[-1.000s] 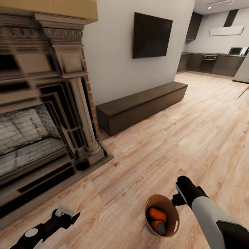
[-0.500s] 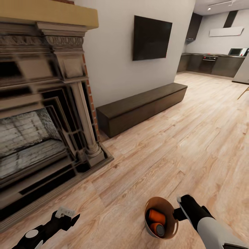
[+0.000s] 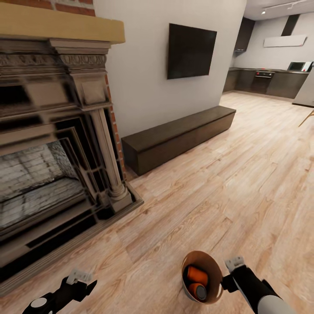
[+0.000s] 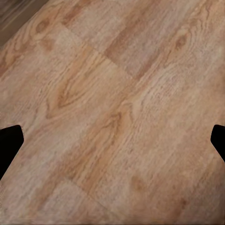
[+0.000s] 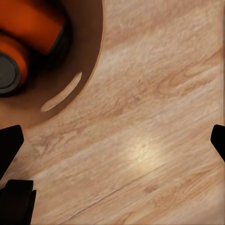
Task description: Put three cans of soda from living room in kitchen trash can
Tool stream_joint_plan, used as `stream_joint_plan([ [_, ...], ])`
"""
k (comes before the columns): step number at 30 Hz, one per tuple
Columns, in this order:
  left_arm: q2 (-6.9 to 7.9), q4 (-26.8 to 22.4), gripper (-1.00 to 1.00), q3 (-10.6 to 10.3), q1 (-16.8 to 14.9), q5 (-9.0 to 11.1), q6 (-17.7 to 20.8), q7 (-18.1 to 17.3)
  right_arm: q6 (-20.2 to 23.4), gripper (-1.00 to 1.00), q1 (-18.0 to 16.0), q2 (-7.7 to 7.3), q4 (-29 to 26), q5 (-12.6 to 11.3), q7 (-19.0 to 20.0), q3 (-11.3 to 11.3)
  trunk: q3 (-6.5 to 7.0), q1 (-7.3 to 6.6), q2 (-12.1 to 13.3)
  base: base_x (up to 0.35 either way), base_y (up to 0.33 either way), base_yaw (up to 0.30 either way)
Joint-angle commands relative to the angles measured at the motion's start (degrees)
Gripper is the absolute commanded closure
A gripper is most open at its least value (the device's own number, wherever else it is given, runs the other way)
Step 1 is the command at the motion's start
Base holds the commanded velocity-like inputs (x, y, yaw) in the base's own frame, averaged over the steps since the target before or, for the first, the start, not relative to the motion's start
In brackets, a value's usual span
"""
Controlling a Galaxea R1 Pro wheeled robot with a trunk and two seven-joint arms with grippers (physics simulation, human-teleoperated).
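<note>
robot in the living room, bin with cans on the floor by its right arm.

the bin (image 3: 204, 279), grey outside and brown inside, stands on the wood floor (image 3: 226, 183) just beside the right gripper (image 3: 227, 282), which meets its rim; whether those jaws pinch the rim cannot be told. two orange cans (image 3: 197, 274) with dark tops lie inside the bin, also seen in the right wrist view (image 5: 33, 23); a third cannot be made out. the left gripper (image 3: 83, 283) hangs over bare floor with jaws wide, holding nothing. a brick fireplace (image 3: 56, 144), a black tv (image 3: 192, 50) and a long dark bench (image 3: 179, 135) line the wall; the kitchen (image 3: 270, 74) lies far ahead.
</note>
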Motion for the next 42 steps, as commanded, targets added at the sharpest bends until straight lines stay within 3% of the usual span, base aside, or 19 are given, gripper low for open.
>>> stream_joint_plan([
  [1, -0.04, 0.38, -1.0, 0.0, -0.01, 0.02, -0.05, 0.0, -0.65, -1.0, 0.39, -0.04, 0.0, 0.01, 0.0, 0.02, 0.19, -0.23, 0.42, 0.0, 0.0, 0.0],
  [10, -0.91, 5.29, -1.0, 0.0, -0.14, 0.06, -2.39, 0.11, -9.0, -1.0, 5.41, -0.97, 0.0, 0.0, -0.04, 0.05, 1.8, -2.2, 4.03, 0.0, 0.0, 0.0],
  [16, -1.08, 9.23, -1.0, 0.08, -0.51, 0.07, -3.42, 0.21, -10.73, -1.0, 6.8, -1.71, 0.05, -0.24, 0.0, -0.09, 2.88, -3.52, 6.43, 0.0, 0.0, 0.0],
  [23, -2.57, 18.35, -1.0, 0.17, -0.64, 0.07, -9.08, 2.65, -17.78, -1.0, 10.9, -2.83, 0.54, -0.56, 0.13, -0.39, 4.14, -5.06, 9.24, 0.0, 0.0, 0.0],
  [34, -3.12, 22.39, -1.0, 0.25, -0.65, 0.07, -13.67, 3.1, -20.57, -1.0, 14.71, -3.74, 0.91, -0.71, 0.13, -0.49, 6.11, -7.47, 13.65, 0.0, 0.0, 0.0],
  [42, -3.15, 29.25, -1.0, 0.26, -0.58, 0.07, -20.68, 3.1, -23.26, -1.0, 15.95, -4.73, 3.45, -0.87, 2.8, -0.54, 7.55, -9.23, 16.86, 0.0, 0.0, 0.0],
])
